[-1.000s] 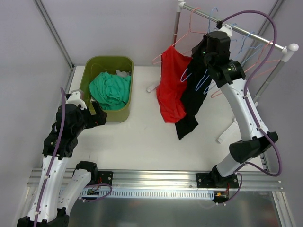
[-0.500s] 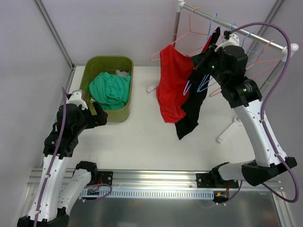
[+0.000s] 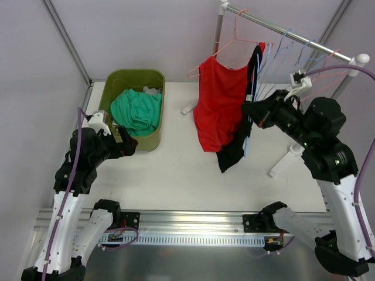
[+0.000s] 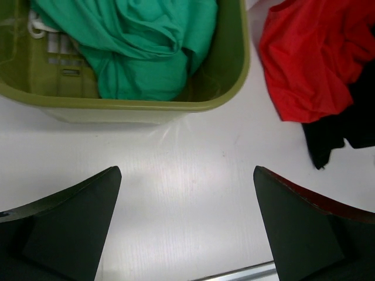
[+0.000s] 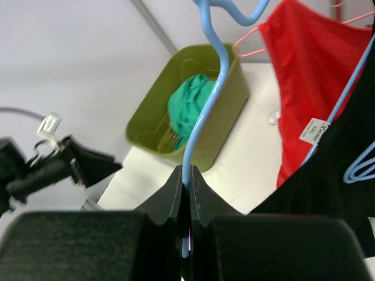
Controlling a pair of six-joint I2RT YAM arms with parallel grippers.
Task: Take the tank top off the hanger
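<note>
A black tank top point(image 3: 236, 140) hangs on a light blue hanger point(image 3: 252, 88) in front of the rack, below the rail point(image 3: 281, 28). My right gripper point(image 3: 248, 111) is shut on the hanger's wire. In the right wrist view the blue hanger point(image 5: 205, 105) runs up from between my shut right gripper point(image 5: 186, 175), and the black tank top point(image 5: 328, 187) drapes to the right. The hook's top is cut off there. My left gripper point(image 3: 130, 143) stands open and holds nothing, just in front of the bin. In its wrist view the left gripper point(image 4: 186, 171) shows bare table between its fingers.
A red top point(image 3: 218, 105) hangs on a pink hanger point(image 3: 225, 50) just left of the black one. Several bare hangers point(image 3: 304, 50) hang further along the rail. An olive green bin point(image 3: 153, 139) holding a green cloth point(image 3: 136, 111) stands at the back left.
My right arm has swung slightly up and toward the front, away from the rail, carrying the blue hanger; the black tank top now hangs edge-on. The left arm has stayed put.
</note>
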